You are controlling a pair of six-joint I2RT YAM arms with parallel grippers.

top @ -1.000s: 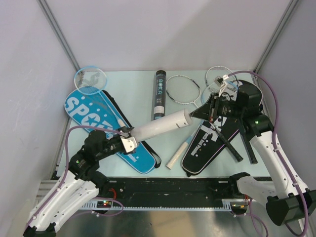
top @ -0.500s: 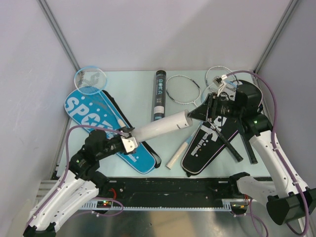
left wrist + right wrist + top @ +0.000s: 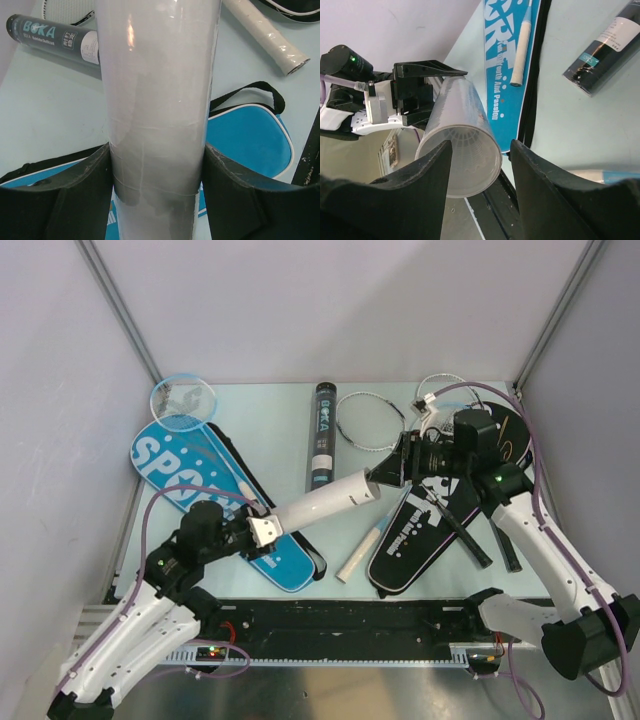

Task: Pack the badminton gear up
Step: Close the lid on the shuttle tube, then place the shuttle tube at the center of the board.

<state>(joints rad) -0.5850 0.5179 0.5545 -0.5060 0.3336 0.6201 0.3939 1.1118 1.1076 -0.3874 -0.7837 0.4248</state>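
Note:
My left gripper is shut on the lower end of a long white tube, which slants up and to the right above the table. Both black fingers press on the tube's sides. My right gripper stands open at the tube's open mouth, one jaw on each side of the rim without touching it. In the right wrist view the feather skirt of a white shuttlecock shows inside the tube, beyond the right gripper.
A black tube lies at the back centre. The blue "SPORT" cover lies at the left and the black cover at the right. A silver racket head, a light blue racket head and a white-gripped handle rest on the table.
My right gripper has gone from shut to open and has moved a little left, up to the tube's mouth. The left arm and the tube have shifted slightly.

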